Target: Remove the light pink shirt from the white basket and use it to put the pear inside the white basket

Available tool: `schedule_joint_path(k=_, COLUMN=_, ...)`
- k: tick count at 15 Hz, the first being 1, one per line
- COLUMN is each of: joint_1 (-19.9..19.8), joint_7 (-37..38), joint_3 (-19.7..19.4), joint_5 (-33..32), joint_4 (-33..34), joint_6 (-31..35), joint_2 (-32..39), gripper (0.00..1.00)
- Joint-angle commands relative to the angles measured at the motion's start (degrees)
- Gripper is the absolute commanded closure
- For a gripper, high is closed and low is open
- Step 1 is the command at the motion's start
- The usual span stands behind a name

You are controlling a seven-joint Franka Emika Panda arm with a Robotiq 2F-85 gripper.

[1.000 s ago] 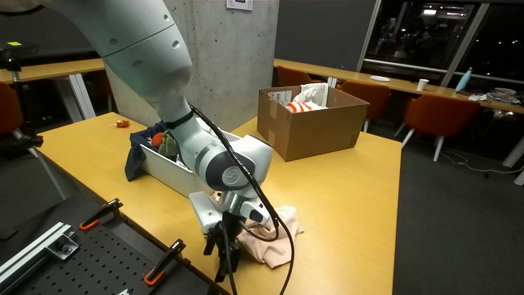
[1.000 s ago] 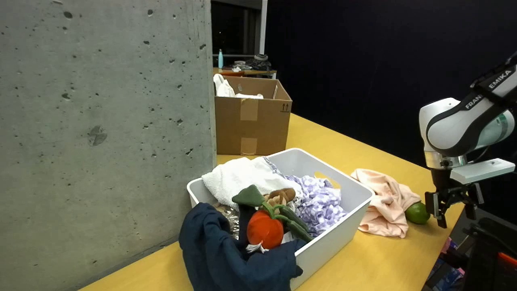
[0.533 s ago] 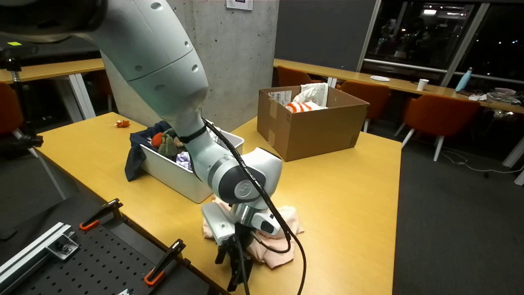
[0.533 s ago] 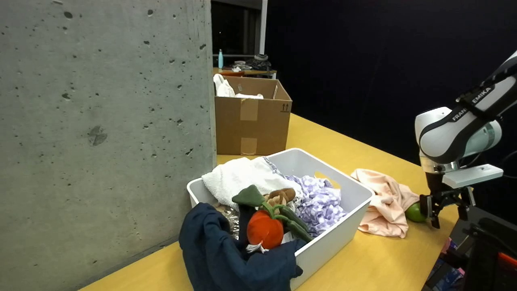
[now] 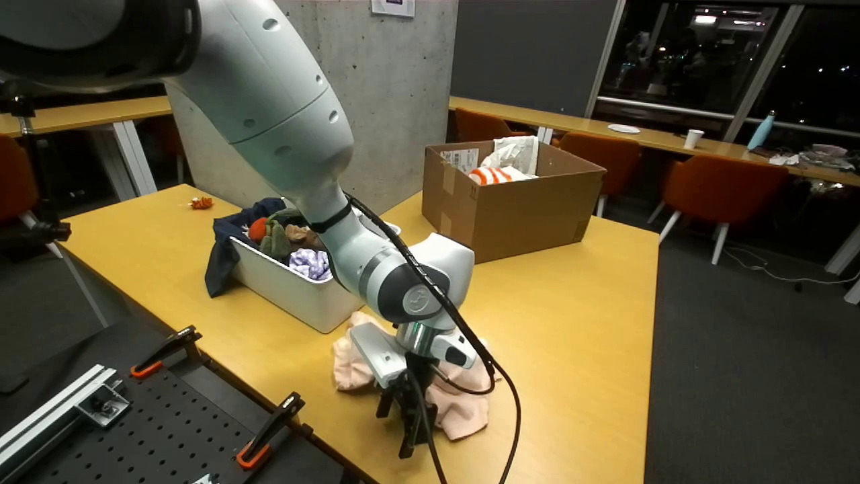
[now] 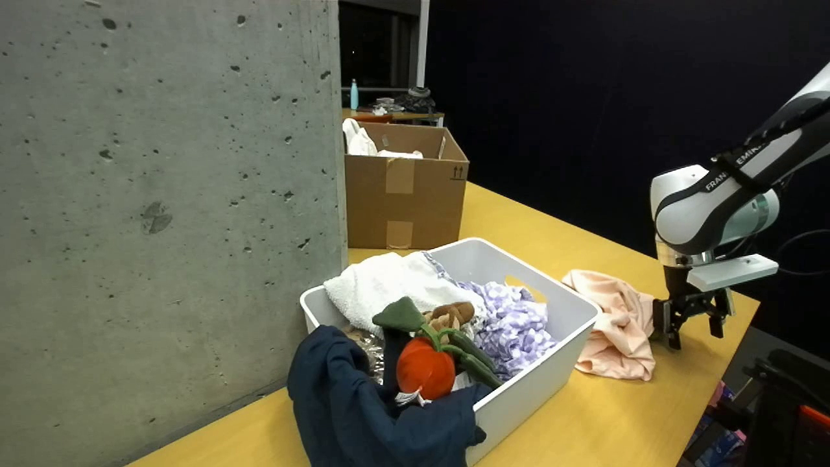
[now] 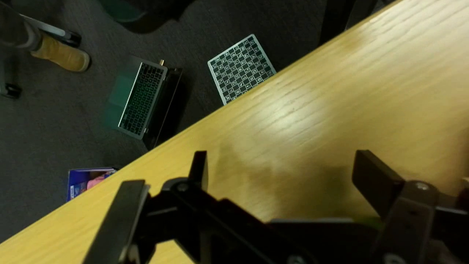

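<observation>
The first half looks done: the shirt (image 6: 616,331) is out of the basket (image 6: 538,386), crumpled on the table (image 6: 583,428) just beside it. Left, I judge, is the pear (image 7: 370,221) — lifting it with the shirt and setting it inside. The pear is almost wholly hidden; the dim green low in the wrist view is probably it, near the fingers (image 7: 377,183), though whether they touch I cannot tell. Those fingers are spread wide — nothing pinched. The arm (image 5: 295,128) bends down low, its fingers pointing at the table next to the shirt.
</observation>
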Motion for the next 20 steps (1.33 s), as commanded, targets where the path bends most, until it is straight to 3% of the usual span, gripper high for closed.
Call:
schedule_joint_path(k=1, joint_1=0.2, joint_7=0.4, joint_3=0.0, joint_5=-0.5, joint_4=3.2, joint_6=0.0, joint_2=1.2, gripper=0.00)
schedule_joint_path(k=8, joint_1=0.8, joint_7=0.1, joint_3=0.3, joint_5=-0.7, joint_4=5.8, joint_6=0.8, joint_2=2.0, gripper=0.00)
schedule_joint_path(k=14, joint_1=0.6, joint_7=-0.5, joint_3=1.5, joint_5=-0.4, joint_4=12.9, joint_6=4.2, joint_2=6.9, gripper=0.00)
schedule_joint_path(k=20, joint_1=3.0, joint_7=0.5, joint_3=2.1, joint_5=-0.6, joint_4=20.6, joint_6=9.1, joint_2=11.6, gripper=0.00)
